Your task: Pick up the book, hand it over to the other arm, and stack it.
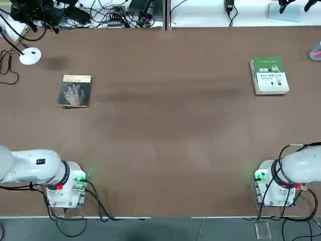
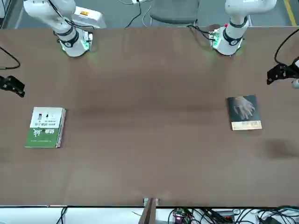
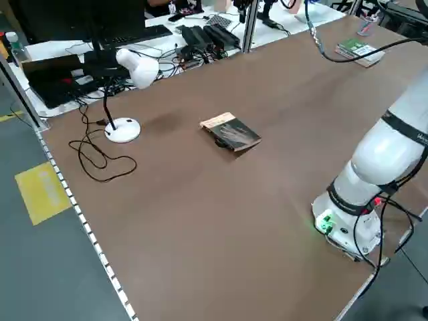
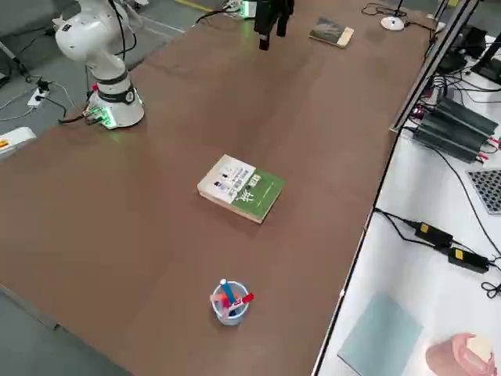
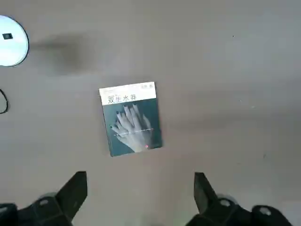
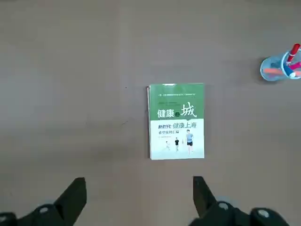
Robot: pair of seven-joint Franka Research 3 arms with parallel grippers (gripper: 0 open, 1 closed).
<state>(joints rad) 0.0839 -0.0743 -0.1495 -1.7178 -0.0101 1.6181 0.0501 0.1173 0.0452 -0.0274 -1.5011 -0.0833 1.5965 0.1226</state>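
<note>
Matt brown table [image 1: 165, 135]; glossy paper book [image 1: 75, 91].

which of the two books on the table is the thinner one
The dark grey book with the pale hand on its cover, on the left arm's side. The green-and-white book on the right arm's side shows a visibly thicker block of pages.

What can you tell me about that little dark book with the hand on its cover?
The book is small and thin, with a dark grey cover showing pale hands and a tan band with printed characters along one short edge. It looks like a paperback. It lies closed and flat, cover up, slightly askew, on the brown table, on the robot's left side, near a white lamp base. Only the table touches it; the open left gripper hangs above it.
</note>
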